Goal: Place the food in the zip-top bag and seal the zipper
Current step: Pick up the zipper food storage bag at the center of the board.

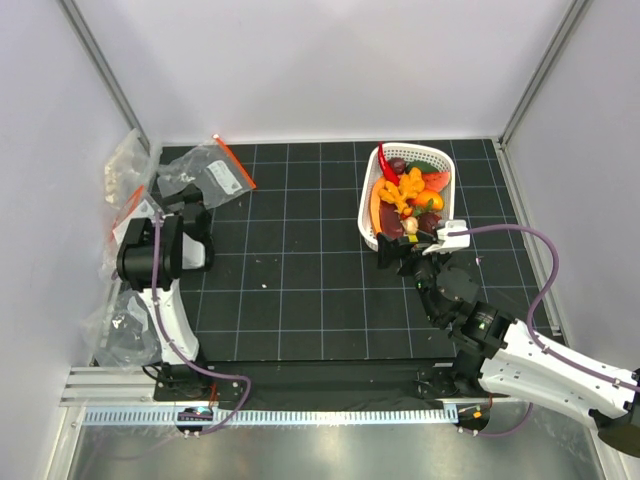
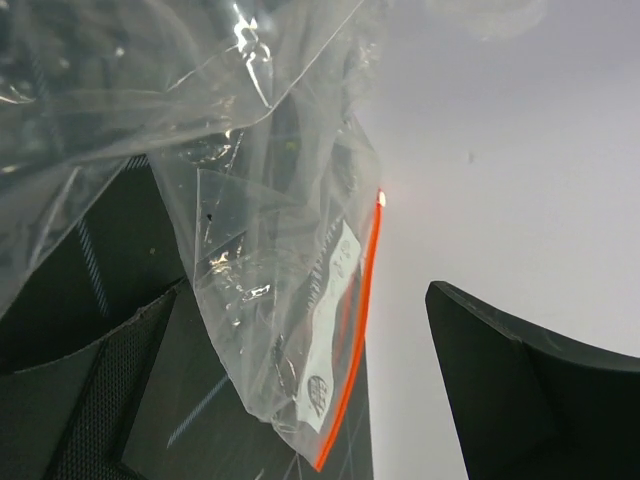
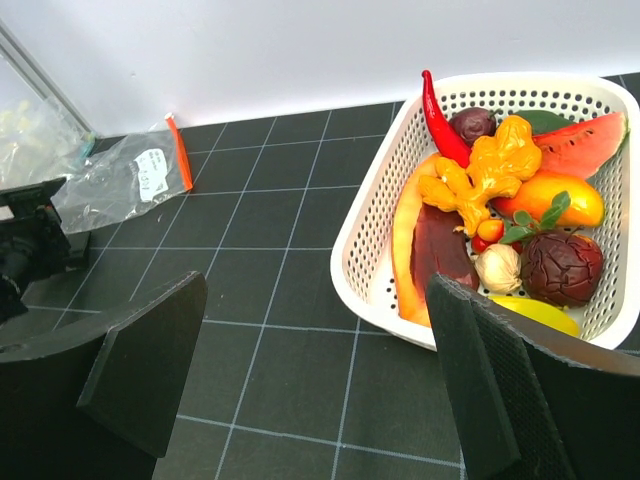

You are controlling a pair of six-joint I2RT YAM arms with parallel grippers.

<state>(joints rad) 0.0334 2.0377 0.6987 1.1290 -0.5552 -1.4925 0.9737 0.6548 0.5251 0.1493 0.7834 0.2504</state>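
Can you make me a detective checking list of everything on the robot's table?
Surface: black gridded mat, with a few pale specks.
Job's things: zip-top bag at the far left, zipper along its edge; food piled in the white basket.
Clutter: spare clear bags at the left edge.
Grippers: left gripper open at the zip-top bag; right gripper open beside the white basket.
Cables: purple cable looping from the right gripper.
Surroundings: white walls, metal posts.
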